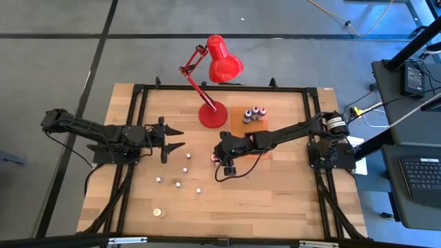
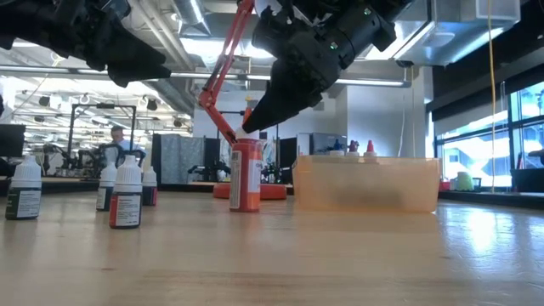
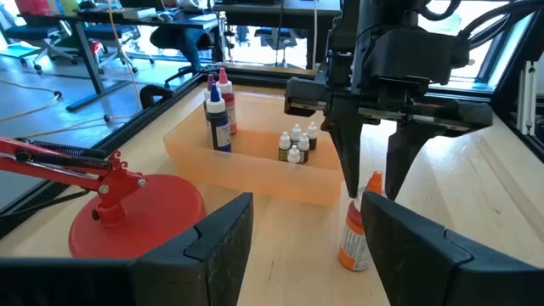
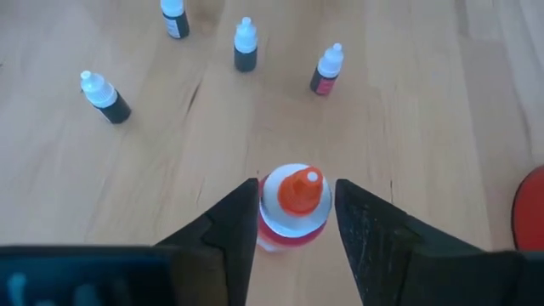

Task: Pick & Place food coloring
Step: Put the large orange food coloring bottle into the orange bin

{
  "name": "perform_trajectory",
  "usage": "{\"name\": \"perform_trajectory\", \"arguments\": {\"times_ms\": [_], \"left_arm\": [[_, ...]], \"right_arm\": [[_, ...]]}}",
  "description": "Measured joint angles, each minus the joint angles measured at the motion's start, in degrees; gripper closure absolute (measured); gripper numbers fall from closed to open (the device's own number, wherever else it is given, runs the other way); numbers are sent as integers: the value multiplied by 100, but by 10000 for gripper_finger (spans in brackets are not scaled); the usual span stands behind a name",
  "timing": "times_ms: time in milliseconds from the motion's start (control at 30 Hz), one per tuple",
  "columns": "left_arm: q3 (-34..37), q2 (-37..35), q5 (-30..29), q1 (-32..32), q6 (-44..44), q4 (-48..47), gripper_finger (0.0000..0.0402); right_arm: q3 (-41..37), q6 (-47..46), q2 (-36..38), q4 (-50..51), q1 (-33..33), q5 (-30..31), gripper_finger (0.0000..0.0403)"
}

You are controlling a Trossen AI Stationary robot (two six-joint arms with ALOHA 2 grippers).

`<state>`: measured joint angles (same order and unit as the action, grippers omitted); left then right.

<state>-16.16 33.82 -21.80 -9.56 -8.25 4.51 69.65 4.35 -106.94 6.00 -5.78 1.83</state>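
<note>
An orange-capped food coloring bottle (image 4: pixel 293 204) with a white shoulder and a red-orange body (image 3: pixel 355 238) stands upright on the table near its middle (image 2: pixel 245 174). My right gripper (image 4: pixel 295 183) hangs over it, pointing down and open. Its fingertips (image 3: pixel 350 183) stand on either side of the cap's tip without touching it. Several tiny white-capped bottles (image 4: pixel 246 44) (image 2: pixel 127 195) stand upright on the wood to the left of it (image 1: pixel 185 169). My left gripper (image 1: pixel 178 138) hovers open at the left, facing the right arm.
The orange translucent tray (image 3: pixel 255 161) sits at the far right (image 1: pixel 256 125) and holds tall bottles (image 3: pixel 217 119) and small ones (image 3: pixel 296 144). The red desk lamp's base (image 1: pixel 212 115) stands beside it. One more small bottle (image 1: pixel 157 212) stands near the table's near left.
</note>
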Motion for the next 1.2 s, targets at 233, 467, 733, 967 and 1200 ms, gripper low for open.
{"name": "perform_trajectory", "arguments": {"times_ms": [233, 467, 733, 967, 1200], "left_arm": [[0, 2, 0, 0, 0, 0, 187], [0, 2, 1, 0, 0, -2, 188], [0, 2, 11, 0, -7, -63, 189], [0, 2, 109, 1, -7, -61, 189], [0, 7, 109, 1, -15, -111, 189]], "right_arm": [[-4, -134, 0, 5, 0, 2, 224], [286, -90, 9, 794, 39, 2, 201], [973, 73, 23, 1836, 176, -191, 200], [1396, 420, 26, 2306, 210, -341, 200], [1403, 498, 20, 2215, 210, -347, 200]]}}
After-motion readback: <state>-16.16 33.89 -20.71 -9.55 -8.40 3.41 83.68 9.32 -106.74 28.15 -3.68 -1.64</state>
